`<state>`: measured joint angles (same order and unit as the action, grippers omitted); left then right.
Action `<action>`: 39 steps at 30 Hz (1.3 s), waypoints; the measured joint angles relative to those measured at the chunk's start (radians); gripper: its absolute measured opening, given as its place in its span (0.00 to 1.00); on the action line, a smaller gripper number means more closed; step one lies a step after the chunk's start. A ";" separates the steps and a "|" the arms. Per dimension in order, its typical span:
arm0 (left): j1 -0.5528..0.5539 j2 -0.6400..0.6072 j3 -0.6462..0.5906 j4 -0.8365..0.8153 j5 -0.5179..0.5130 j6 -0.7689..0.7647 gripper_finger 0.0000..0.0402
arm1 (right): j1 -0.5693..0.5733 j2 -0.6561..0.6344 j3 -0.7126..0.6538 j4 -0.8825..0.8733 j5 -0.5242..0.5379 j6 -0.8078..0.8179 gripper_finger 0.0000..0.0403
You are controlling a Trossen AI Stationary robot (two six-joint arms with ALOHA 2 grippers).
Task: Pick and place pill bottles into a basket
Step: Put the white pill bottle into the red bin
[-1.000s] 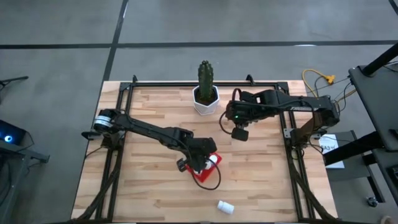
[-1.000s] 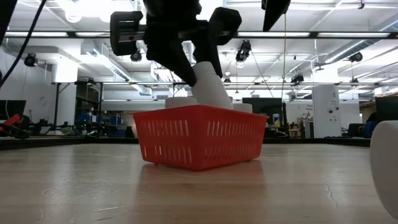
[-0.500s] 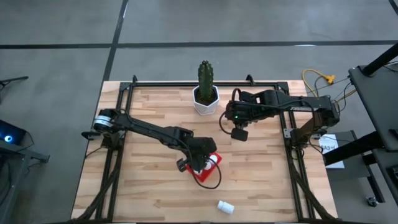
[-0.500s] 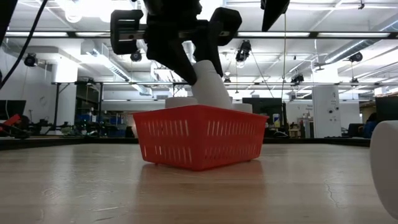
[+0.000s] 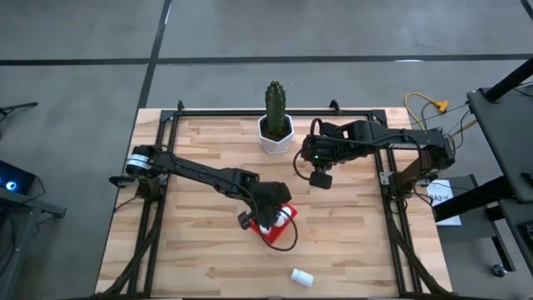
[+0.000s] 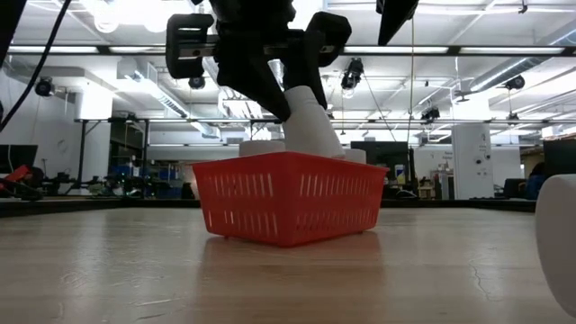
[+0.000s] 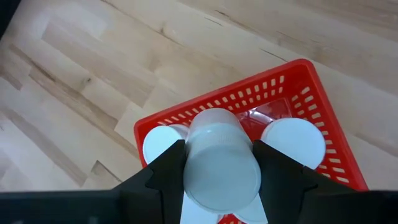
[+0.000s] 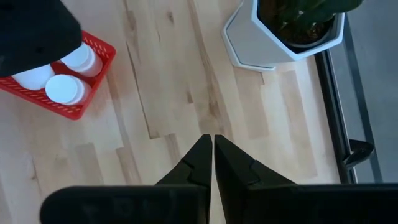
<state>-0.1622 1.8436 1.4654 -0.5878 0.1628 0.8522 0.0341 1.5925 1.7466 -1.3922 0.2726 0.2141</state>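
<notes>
The left gripper [image 7: 219, 171] hangs over the red basket [image 5: 276, 234], clamped on a white pill bottle [image 7: 221, 163] held tilted above the rim. Other bottles [image 7: 293, 142] already stand inside the basket, crowding the space beneath the held one. One more bottle [image 5: 301, 276] lies loose near the table's front edge, well apart from the basket. The right gripper [image 8: 208, 155] waits with fingers pressed together and empty, above bare wood near the white cactus pot [image 5: 276, 133] at the table's back edge
</notes>
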 joint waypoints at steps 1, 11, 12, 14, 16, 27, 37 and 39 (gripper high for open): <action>0.003 0.000 0.000 0.002 0.000 -0.006 0.36 | 0.000 0.000 0.000 0.000 0.000 -0.003 0.02; 0.004 0.000 0.003 0.004 0.000 -0.030 0.36 | 0.000 0.000 0.000 0.005 0.000 -0.028 0.02; 0.005 0.000 0.002 0.001 -0.001 -0.034 0.36 | 0.000 0.000 0.000 0.007 0.000 -0.030 0.02; 0.005 0.002 0.002 0.001 -0.001 -0.036 0.36 | 0.000 0.000 0.000 0.008 0.001 -0.031 0.02; 0.005 0.021 0.007 0.000 0.000 -0.037 0.36 | 0.000 0.000 0.000 0.013 0.000 -0.031 0.02; 0.005 0.134 0.108 -0.074 -0.003 -0.035 0.36 | 0.000 0.001 0.000 0.016 0.001 -0.035 0.02; 0.005 0.135 0.111 -0.083 -0.006 -0.036 0.45 | 0.000 0.001 0.000 0.015 0.000 -0.038 0.02; 0.005 0.135 0.111 -0.085 -0.007 -0.041 0.46 | 0.000 0.001 0.000 0.015 0.000 -0.039 0.02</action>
<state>-0.1574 1.9781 1.5768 -0.6726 0.1559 0.8109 0.0338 1.5936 1.7466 -1.3776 0.2729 0.1753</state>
